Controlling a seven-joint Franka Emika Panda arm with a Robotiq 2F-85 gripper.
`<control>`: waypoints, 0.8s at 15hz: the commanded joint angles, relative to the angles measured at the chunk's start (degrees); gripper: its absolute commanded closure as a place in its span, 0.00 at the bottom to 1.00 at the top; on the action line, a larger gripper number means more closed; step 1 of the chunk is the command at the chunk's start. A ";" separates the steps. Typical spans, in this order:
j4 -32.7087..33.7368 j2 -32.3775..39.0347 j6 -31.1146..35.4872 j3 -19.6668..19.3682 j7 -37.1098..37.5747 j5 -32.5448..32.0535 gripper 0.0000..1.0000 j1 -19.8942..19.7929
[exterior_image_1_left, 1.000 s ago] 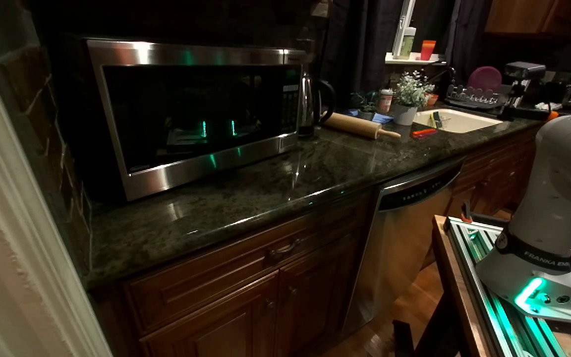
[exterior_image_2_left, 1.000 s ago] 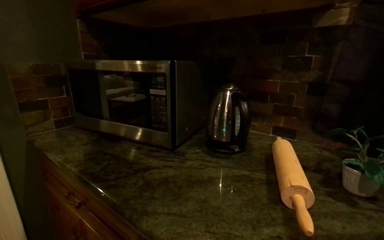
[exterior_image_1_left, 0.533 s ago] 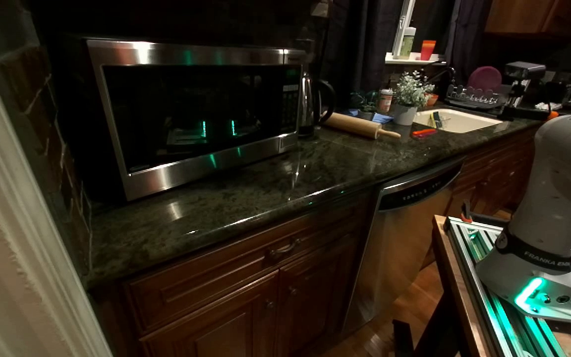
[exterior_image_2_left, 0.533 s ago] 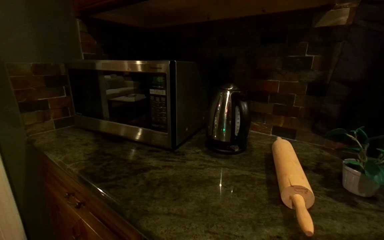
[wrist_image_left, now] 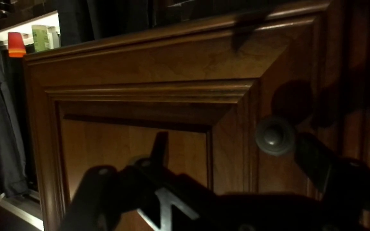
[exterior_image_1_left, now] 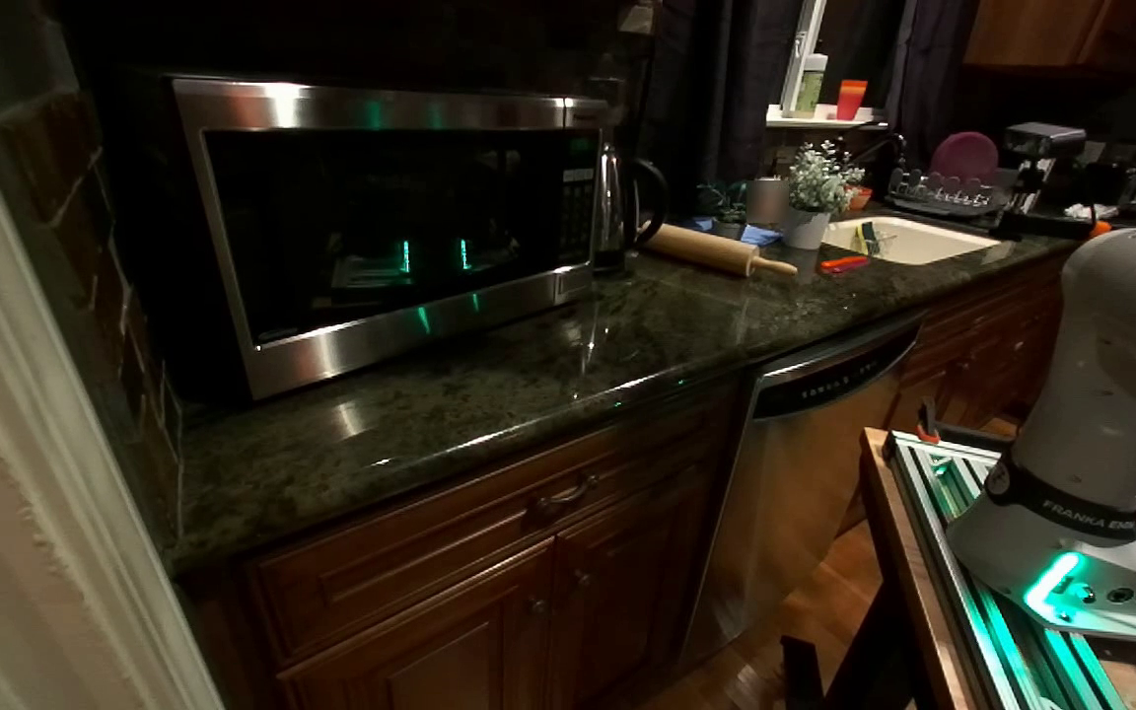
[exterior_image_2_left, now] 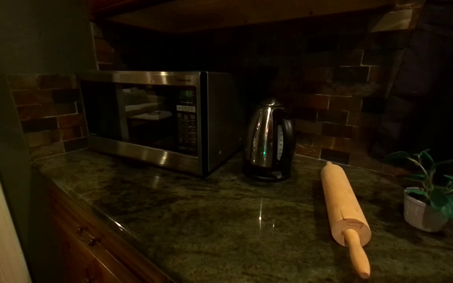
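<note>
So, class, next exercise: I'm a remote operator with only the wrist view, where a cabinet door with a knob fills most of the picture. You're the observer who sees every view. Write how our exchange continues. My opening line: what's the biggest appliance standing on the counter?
Observer: A microwave stands there, visible in both exterior views.
Operator: My view shows the knob near the open tool. Anything beside the microwave?
Observer: Yes, a kettle stands upright next to it, its black handle turned away from the microwave.
Operator: And could anything up there roll?
Observer: Possibly: a wooden rolling pin lies on the counter, on the kettle's far side from the microwave.
</note>
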 commanded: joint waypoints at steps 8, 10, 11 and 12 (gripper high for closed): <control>-2.65 0.41 1.21 -2.33 4.78 -2.91 0.00 1.16; -2.32 0.45 0.82 -2.38 4.62 -3.77 0.00 1.25; -2.26 0.40 0.57 -2.21 4.41 -4.32 0.00 1.38; -2.26 0.29 0.15 -2.09 3.77 -4.58 0.00 1.53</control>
